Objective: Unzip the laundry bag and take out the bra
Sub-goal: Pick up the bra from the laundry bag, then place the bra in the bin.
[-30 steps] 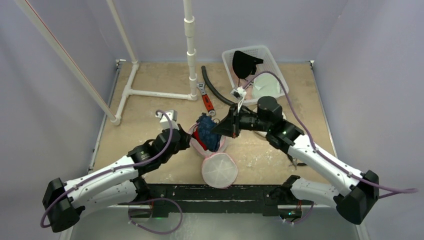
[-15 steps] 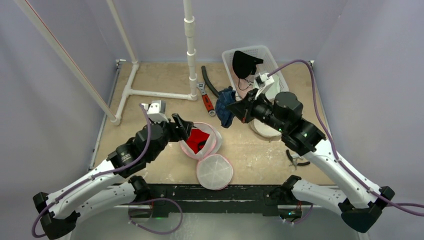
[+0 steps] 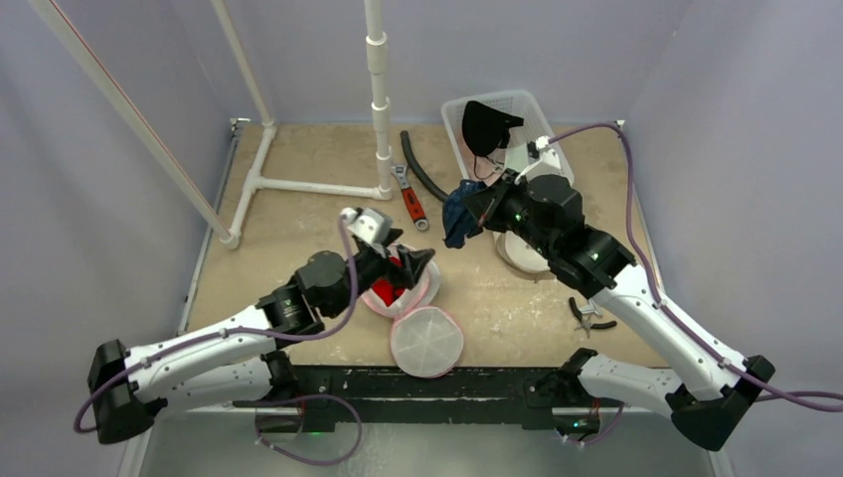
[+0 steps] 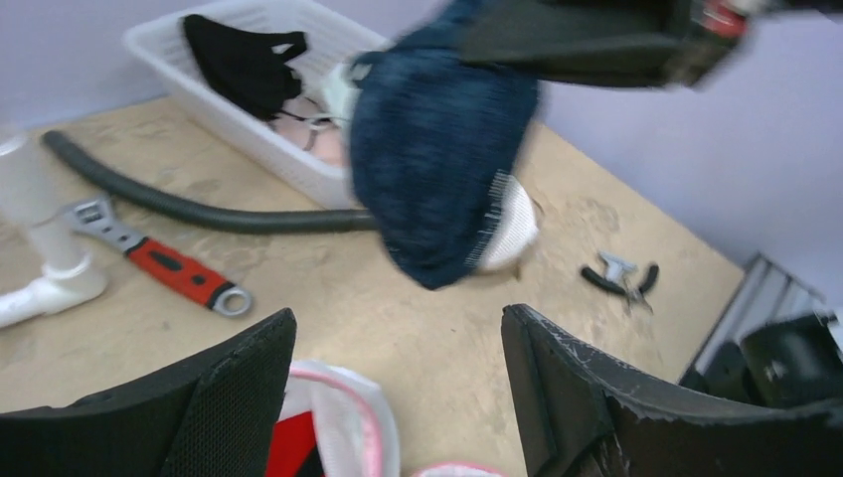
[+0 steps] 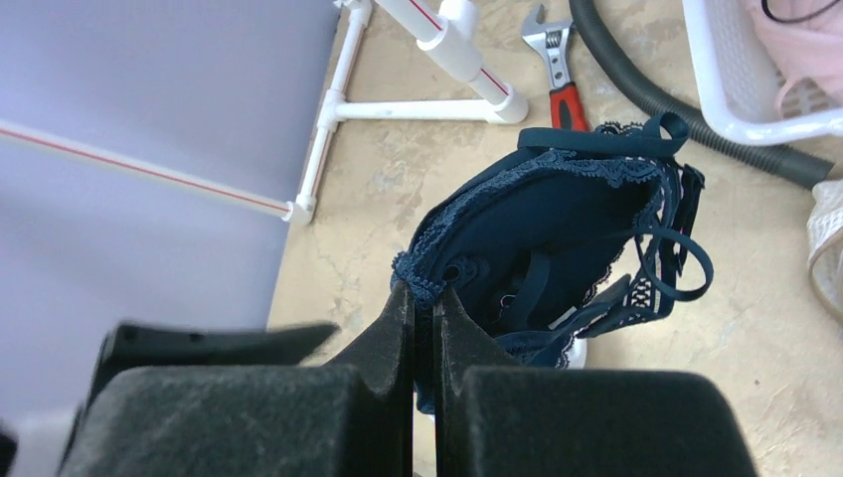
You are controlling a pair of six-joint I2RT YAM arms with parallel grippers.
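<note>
One second back the navy bra (image 3: 456,213) sat at the mouth of the laundry bag (image 3: 429,284). Now it hangs clear, pinched by its lace edge in the closed right hand (image 3: 469,207), at 1 o'clock from the bag beside the white basket (image 3: 544,111). The left hand (image 3: 406,262) hovers over the bag's rim, fingers apart, holding nothing. Removal looks done; setting the bra on the bench (image 3: 298,214) remains.
</note>
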